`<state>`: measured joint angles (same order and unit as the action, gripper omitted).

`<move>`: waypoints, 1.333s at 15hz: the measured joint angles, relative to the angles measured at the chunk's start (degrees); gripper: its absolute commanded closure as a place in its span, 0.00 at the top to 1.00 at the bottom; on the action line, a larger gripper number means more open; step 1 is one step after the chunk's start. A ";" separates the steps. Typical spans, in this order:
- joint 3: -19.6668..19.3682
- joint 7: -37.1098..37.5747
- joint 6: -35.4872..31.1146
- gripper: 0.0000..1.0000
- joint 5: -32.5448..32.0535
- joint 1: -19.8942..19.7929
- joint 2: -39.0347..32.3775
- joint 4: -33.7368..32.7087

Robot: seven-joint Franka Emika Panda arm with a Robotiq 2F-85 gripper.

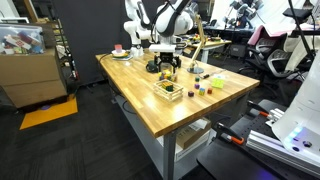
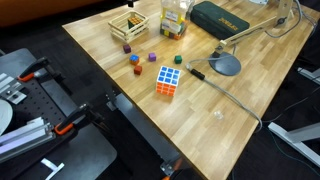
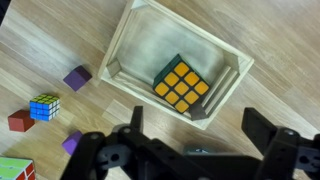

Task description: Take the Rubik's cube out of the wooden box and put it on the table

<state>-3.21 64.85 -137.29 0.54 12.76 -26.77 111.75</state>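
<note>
In the wrist view the wooden box [image 3: 128, 45] lies on the table [image 3: 60, 40] with the Rubik's cube [image 3: 182, 85] inside it. The cube's orange-yellow face points up and a green side shows. My gripper [image 3: 196, 112] is open and empty, hanging above the box's near corner with one finger on each side. In an exterior view the gripper [image 1: 165, 64] is above the table [image 1: 215, 105], just behind the box [image 1: 168, 90], where green shows inside.
A small multicoloured cube [image 3: 44, 106], two purple blocks [image 3: 77, 77] and a red block [image 3: 20, 120] lie to the left of the box. In an exterior view another Rubik's cube [image 2: 167, 80], a lamp base [image 2: 225, 65] and a slatted crate [image 2: 127, 27] sit on the table.
</note>
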 measured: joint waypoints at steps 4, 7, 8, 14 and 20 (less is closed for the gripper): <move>0.00 0.00 0.00 1.00 0.00 0.01 0.00 0.00; -0.16 2.52 0.00 1.00 -0.30 0.04 -0.52 0.00; -0.23 3.87 -0.01 1.00 -0.32 0.05 -0.94 0.00; -0.50 15.14 -0.23 1.00 -0.04 0.16 -2.78 -0.09; -0.34 20.22 -0.27 1.00 0.59 0.17 -2.80 -0.09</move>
<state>-3.54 85.08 -137.56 1.13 12.92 -29.56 111.67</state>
